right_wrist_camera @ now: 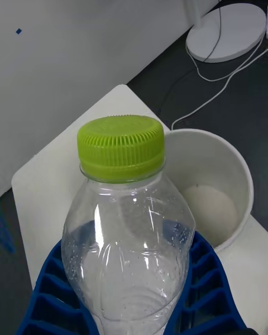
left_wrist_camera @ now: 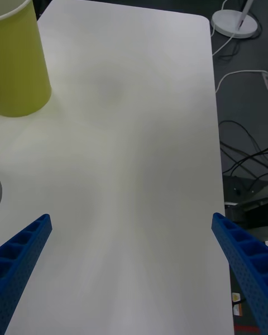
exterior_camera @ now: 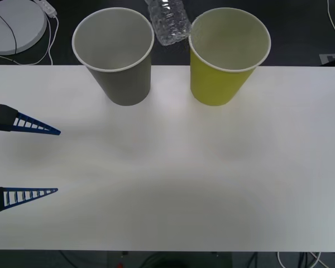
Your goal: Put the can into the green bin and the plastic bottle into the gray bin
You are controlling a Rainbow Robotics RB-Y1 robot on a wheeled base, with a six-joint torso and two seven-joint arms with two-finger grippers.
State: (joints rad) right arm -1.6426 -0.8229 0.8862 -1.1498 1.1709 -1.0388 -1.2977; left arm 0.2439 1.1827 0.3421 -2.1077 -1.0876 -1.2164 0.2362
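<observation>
My right jaws (right_wrist_camera: 131,307) are pinched on the plastic bottle (right_wrist_camera: 125,240), the 2 blue ribbed fingers (right_wrist_camera: 209,290) pressed against its clear body on either side, with its lime-green cap (right_wrist_camera: 121,148) standing upright above them. In the front view the plastic bottle (exterior_camera: 167,21) hangs at the far edge of the desk (exterior_camera: 167,184), behind and between the 2 bins, its ribbed clear body showing between their rims. From my right wrist I look down into a pale-walled bin (right_wrist_camera: 215,187) just beyond the bottle; its outer colour I cannot tell from there. The gray bin (exterior_camera: 117,56) stands upright on the desk toward my left, and the green bin (exterior_camera: 226,56) stands upright beside it toward my right, the 2 near each other but apart; both look to hold nothing, though I cannot see every part of their floors. My left jaws (exterior_camera: 57,161) are spread wide and hover high over the desk at my left side, well apart from both bins, the 2 blue fingers (exterior_camera: 36,125) pointing across the white top with nothing between them. From my left wrist, the green bin (left_wrist_camera: 19,61) stands on the desk well beyond my spread left jaws (left_wrist_camera: 131,240). A white round lamp base (exterior_camera: 14,25) and its cables lie on the dark floor past the desk's far corner.
</observation>
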